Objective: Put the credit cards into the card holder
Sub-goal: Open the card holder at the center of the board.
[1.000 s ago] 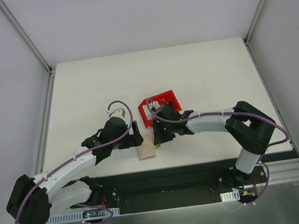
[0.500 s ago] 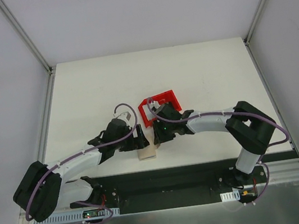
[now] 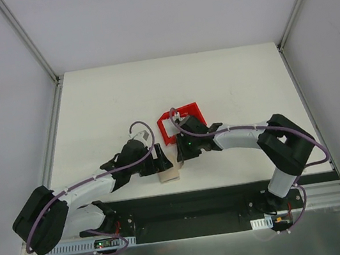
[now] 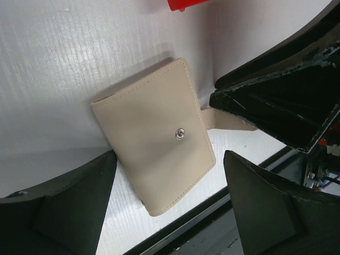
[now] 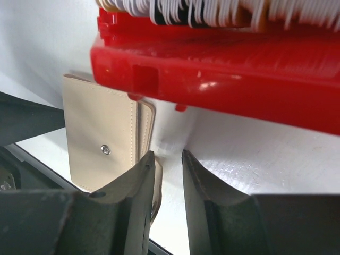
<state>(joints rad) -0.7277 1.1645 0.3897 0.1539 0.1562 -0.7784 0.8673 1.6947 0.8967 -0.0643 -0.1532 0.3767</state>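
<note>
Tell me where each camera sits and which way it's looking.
Top external: above, behind the bases, looking down at the table; left arm, right arm show.
Left wrist: above the card holder, looking down; left fingers show.
Right wrist: low, facing the red bin; right fingers show.
Shared: both wrist views see the card holder.

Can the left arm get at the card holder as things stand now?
Probably yes. The left gripper is open over the card holder, with a finger at each side. The right gripper sits only at its strap end.
</note>
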